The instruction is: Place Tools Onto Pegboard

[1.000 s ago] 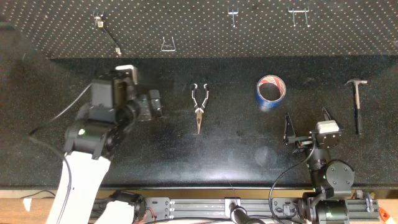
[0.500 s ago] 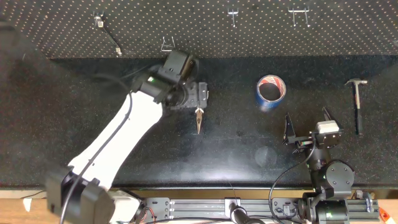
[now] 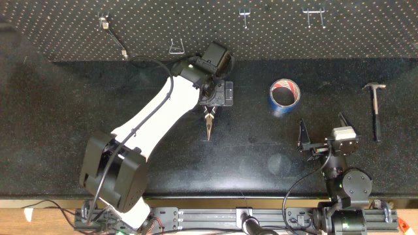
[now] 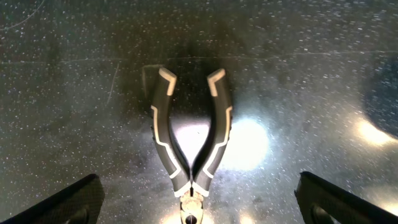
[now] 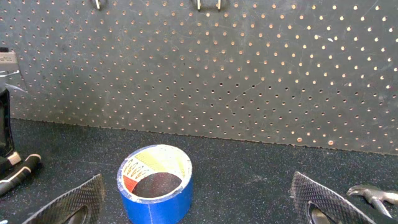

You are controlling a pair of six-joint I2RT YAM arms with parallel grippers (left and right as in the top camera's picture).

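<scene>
Swung over from the table's left, the left gripper point(image 3: 219, 93) now hangs above the handles of the pliers point(image 3: 208, 122) in the top view, with the right gripper point(image 3: 322, 129) near its base. The left wrist view shows its fingers point(image 4: 56, 202) wide apart and empty, the pliers flat on the table point(image 4: 311, 74) between them. The right wrist view shows that gripper spread, empty, facing the tape roll point(image 5: 155, 183).

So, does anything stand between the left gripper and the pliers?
Nothing visible does. The left gripper hangs open directly above the pliers, its fingers spread to either side of the handles on the black table.
</scene>
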